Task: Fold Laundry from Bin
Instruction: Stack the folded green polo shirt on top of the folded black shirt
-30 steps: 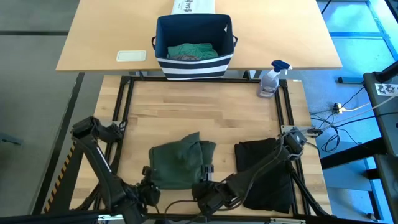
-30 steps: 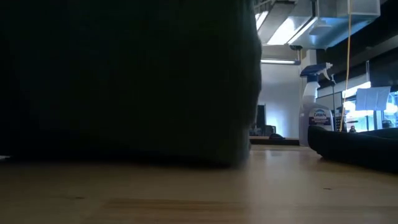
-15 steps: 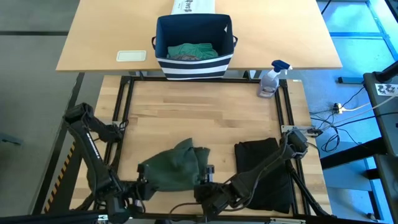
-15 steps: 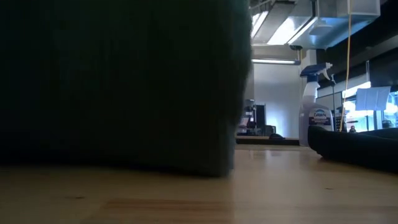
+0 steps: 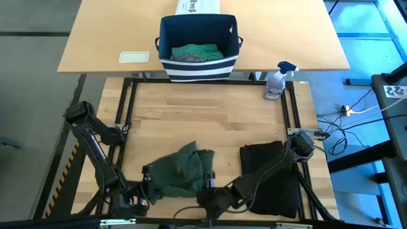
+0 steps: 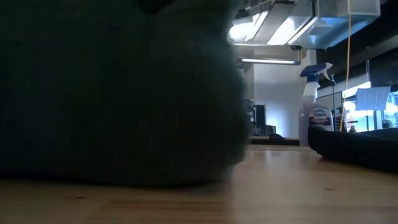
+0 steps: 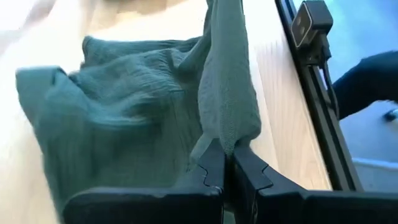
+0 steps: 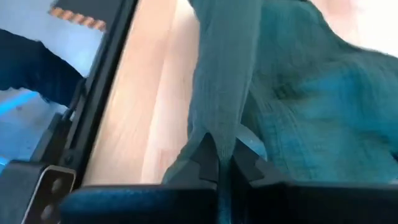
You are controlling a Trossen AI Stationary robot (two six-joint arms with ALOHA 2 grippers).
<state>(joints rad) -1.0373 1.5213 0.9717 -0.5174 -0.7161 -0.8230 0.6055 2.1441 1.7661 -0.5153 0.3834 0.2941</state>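
High view: we have both end effectors at the tabletop's near edge, each clamped on a near corner of the dark green garment. The left end effector pinches its left corner, the right end effector its right, so the cloth's long axis runs between them, parallel to the near edge, with the body of the garment lying away from us toward the bin at the far edge. Neither arm is nearer; we judge the next move is a joint one. The black garment lies beside it, toward the right edge. Our wrist views show closed fingers gripping cloth ridges, which the low view, blocked by fabric, cannot.
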